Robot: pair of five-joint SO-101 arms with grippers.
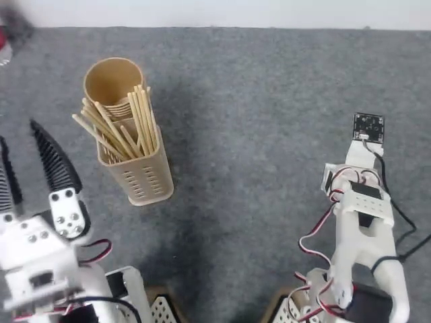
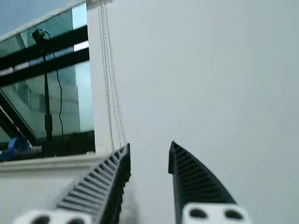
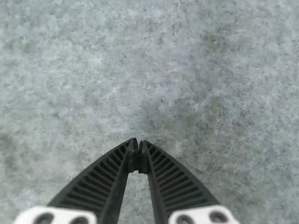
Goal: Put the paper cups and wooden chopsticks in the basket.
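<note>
Looking down over a grey, felt-like tabletop. Finding a tall beige plastic basket with slotted walls standing upright left of the middle. Finding the tan, nested paper cups sitting in the basket's far end, mouth opening upward. Finding the bundle of pale wooden chopsticks leaning inside the nearer part, tips fanning out above the rim and lying against the cups.

Placing the left arm at the lower left of the high view. Spreading the black, ribbed left jaws part way, gripping nothing, pointing up the tabletop just beside the basket and not touching it. Facing, in the left wrist view, a white wall, a dark-framed window and thin hanging blind cords, with a clear gap between the two tips.

Placing the white right arm at the lower right of the high view, well apart from the basket. Pressing the right jaws together tip to tip, holding nothing, pointing down over bare grey tabletop in the right wrist view.
</note>
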